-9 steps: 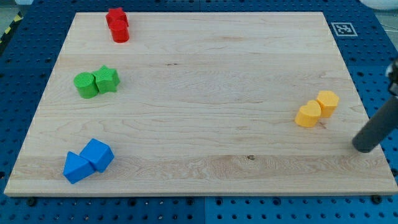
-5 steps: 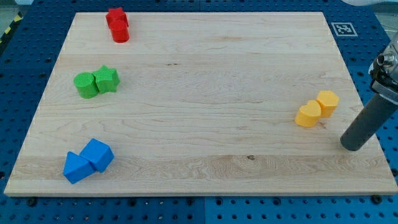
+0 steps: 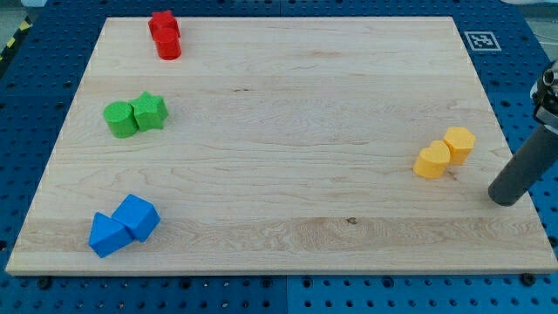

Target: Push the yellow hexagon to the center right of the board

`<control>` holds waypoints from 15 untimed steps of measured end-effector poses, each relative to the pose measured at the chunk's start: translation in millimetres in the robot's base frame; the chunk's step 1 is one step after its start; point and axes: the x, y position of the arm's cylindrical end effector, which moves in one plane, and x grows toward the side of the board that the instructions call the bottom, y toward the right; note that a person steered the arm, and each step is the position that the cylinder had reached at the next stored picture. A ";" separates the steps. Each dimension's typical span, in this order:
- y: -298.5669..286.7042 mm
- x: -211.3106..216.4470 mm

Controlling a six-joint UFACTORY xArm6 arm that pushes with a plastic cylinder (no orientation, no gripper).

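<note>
The yellow hexagon [image 3: 459, 143] lies at the view's right, about mid-height on the wooden board [image 3: 288, 131]. A second yellow block, heart-like in shape [image 3: 432, 161], touches it on its lower left. My tip [image 3: 501, 200] rests on the board near the right edge, below and to the right of the hexagon, apart from both yellow blocks.
Two red blocks [image 3: 165, 36] sit at the top left. Two green blocks [image 3: 135, 115] sit at the left. Two blue blocks [image 3: 123, 225] sit at the bottom left. A printed marker tag [image 3: 482, 40] lies off the board's top right corner.
My tip first moved left toward the yellow blocks, then back a little to the right and up. No block has moved.
</note>
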 end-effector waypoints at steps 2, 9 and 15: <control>23.4 0.0; 81.1 -7.6; 81.8 -28.0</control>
